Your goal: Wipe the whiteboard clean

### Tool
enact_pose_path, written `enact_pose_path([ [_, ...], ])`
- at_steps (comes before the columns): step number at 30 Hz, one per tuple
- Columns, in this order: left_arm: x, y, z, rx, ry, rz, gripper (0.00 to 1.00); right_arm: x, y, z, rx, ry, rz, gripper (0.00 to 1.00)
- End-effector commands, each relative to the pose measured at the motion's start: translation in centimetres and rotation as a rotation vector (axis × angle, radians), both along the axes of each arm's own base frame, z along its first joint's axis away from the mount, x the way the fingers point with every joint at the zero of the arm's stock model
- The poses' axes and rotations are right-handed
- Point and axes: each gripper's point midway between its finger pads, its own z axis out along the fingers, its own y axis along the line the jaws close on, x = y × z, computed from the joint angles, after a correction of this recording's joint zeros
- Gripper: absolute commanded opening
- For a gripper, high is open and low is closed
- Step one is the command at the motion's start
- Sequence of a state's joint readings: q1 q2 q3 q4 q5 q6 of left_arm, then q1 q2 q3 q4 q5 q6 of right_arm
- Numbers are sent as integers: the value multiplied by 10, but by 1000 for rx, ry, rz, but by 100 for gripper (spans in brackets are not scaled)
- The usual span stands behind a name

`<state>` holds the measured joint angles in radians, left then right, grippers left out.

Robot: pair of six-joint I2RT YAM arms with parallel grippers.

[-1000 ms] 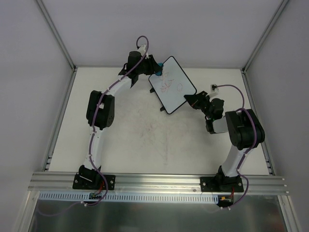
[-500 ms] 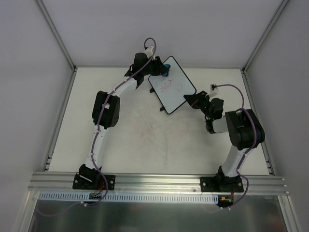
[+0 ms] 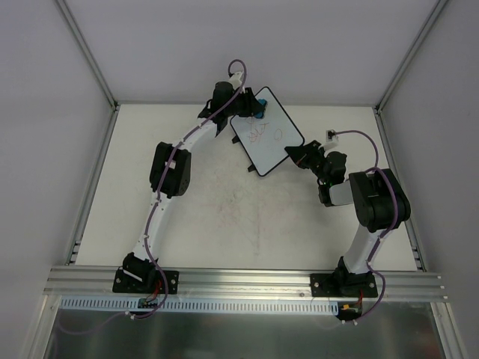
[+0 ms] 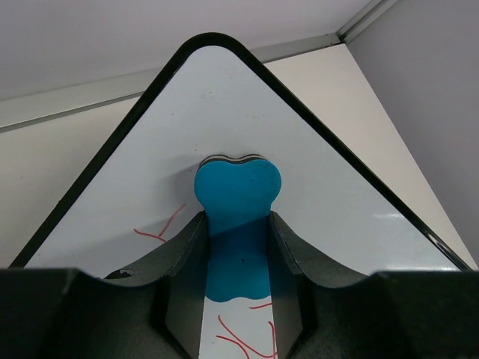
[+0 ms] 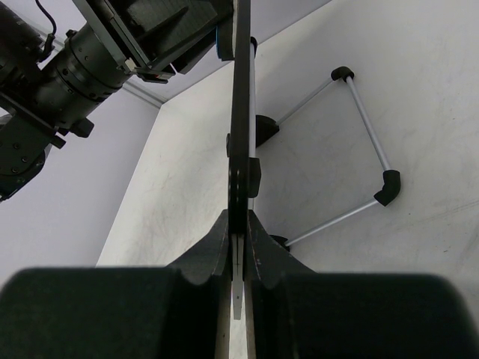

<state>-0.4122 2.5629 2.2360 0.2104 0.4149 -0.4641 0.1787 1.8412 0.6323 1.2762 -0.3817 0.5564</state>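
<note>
The whiteboard is white with a thin black frame and stands tilted on its wire stand at the back of the table. Faint red scribbles remain near its middle. My right gripper is shut on the board's lower right edge; its wrist view shows the board edge-on between the jaws. My left gripper is shut on a blue eraser and presses it on the board's face near the top corner. Red strokes show below the eraser.
The board's wire stand with black corner feet rests on the table behind the board. Aluminium rails edge the table on the left and right. White walls enclose the back and sides.
My left gripper has slid the eraser a little to the right near the board's top corner. Part of the red scribble is gone. The right arm has not moved.
</note>
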Motion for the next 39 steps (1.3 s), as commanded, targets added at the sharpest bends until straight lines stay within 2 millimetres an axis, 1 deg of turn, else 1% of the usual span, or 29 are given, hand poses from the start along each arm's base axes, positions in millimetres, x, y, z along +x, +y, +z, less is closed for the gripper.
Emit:
enact_pose_path([
  [1, 9, 6, 6, 29, -27, 39, 24, -5, 13, 11, -40, -54, 48, 0],
  [5, 12, 13, -4, 66, -10, 69, 24, -8, 13, 11, -40, -54, 50, 0],
  [9, 15, 29, -19, 63, 56, 105, 23, -9, 13, 12, -37, -54, 51, 0],
  [10, 17, 38, -26, 60, 80, 118, 22, -10, 13, 12, -38, -53, 51, 0],
  [13, 18, 52, -38, 40, 138, 139, 20, -10, 13, 12, -36, -52, 51, 0],
  [15, 18, 56, -39, 40, 144, 148, 21, -10, 13, 12, -36, -53, 51, 0],
  [16, 17, 58, -45, 47, 158, 151, 22, -10, 12, 12, -35, -52, 50, 0],
  [17, 18, 61, -42, 49, 157, 166, 23, -10, 12, 12, -35, -51, 51, 0],
  [18, 17, 62, -45, 51, 163, 169, 23, -10, 13, 13, -35, -54, 53, 0],
  [19, 15, 63, -52, 58, 180, 176, 23, -11, 13, 12, -36, -53, 51, 0],
  [23, 14, 64, -58, 47, 208, 188, 23, -11, 13, 13, -34, -56, 53, 0],
  [24, 12, 61, -59, 39, 217, 176, 23, -11, 12, 13, -34, -56, 53, 0],
  [25, 13, 59, -54, 29, 209, 166, 23, -11, 13, 13, -34, -56, 53, 0],
  [26, 13, 56, -57, 25, 214, 154, 23, -10, 12, 13, -32, -54, 51, 0],
  [28, 11, 47, -50, 16, 197, 122, 23, -10, 13, 13, -32, -54, 53, 0],
  [29, 9, 44, -50, 20, 193, 113, 23, -11, 13, 13, -32, -54, 54, 0],
  [30, 8, 41, -45, 26, 172, 102, 23, -11, 13, 13, -32, -54, 54, 0],
  [31, 3, 32, -43, 26, 164, 78, 23, -10, 13, 13, -32, -52, 53, 0],
  [33, -3, 21, -33, 18, 132, 41, 23, -10, 13, 13, -32, -52, 56, 0],
  [34, -9, 11, -29, 5, 107, 12, 23, -10, 14, 12, -32, -51, 57, 0],
  [35, -12, 7, -25, 0, 88, 2, 23, -10, 14, 12, -32, -52, 57, 0],
  [36, -16, 3, -12, -9, 56, -11, 24, -9, 14, 12, -32, -52, 57, 0],
  [37, -19, -1, -13, -11, 39, -20, 24, -9, 13, 12, -32, -51, 57, 0],
  [38, -26, -10, -5, -9, 20, -42, 25, -9, 14, 12, -32, -52, 57, 0],
  [39, -28, -14, -4, 0, 4, -57, 25, -9, 14, 11, -32, -49, 57, 0],
])
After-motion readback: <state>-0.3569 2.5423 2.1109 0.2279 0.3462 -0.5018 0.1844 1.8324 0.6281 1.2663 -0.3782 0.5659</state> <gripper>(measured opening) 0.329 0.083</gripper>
